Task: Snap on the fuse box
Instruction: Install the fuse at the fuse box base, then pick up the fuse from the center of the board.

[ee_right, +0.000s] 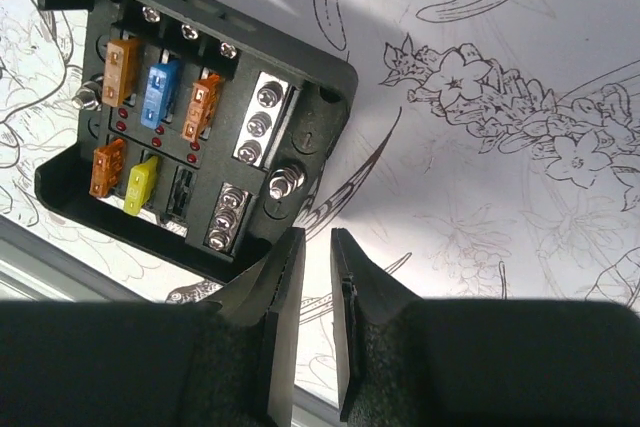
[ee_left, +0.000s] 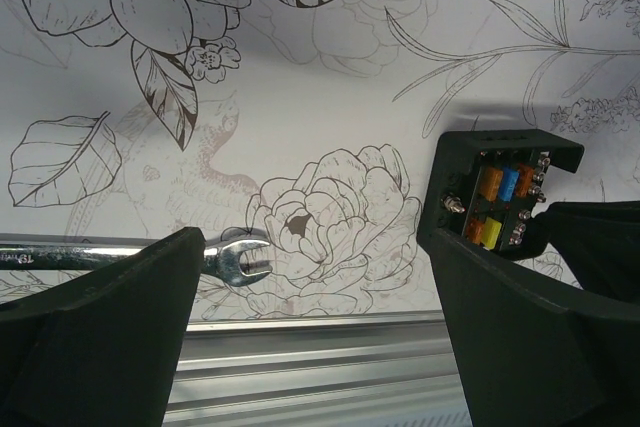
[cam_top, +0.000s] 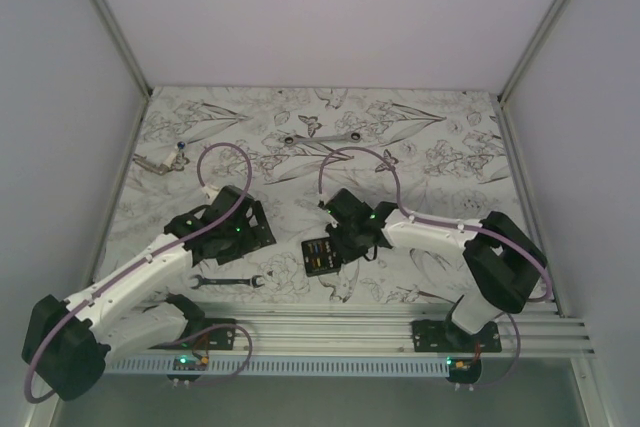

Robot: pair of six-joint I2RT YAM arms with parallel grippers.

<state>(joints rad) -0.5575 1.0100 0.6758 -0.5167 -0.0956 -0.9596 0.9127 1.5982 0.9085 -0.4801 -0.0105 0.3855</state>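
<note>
The fuse box (cam_top: 320, 254) is a small black square box lying open side up on the flowered table between the two arms. Orange, blue and yellow fuses and silver screws show inside the fuse box (ee_right: 190, 117). My right gripper (ee_right: 318, 237) hovers just off the box's near right corner, its jaws a narrow gap apart with only table showing between them. In the top view the right gripper (cam_top: 345, 242) sits against the box's right side. My left gripper (ee_left: 315, 247) is wide open and empty, with the fuse box (ee_left: 500, 197) beyond its right finger. The left gripper (cam_top: 245, 237) lies left of the box.
A black-and-silver wrench (cam_top: 228, 281) lies near the front rail, its open head (ee_left: 235, 259) just past my left finger. Another wrench (cam_top: 320, 137) lies at the back centre. A small metal piece (cam_top: 160, 160) sits at the far left. The aluminium rail (cam_top: 400, 327) runs along the near edge.
</note>
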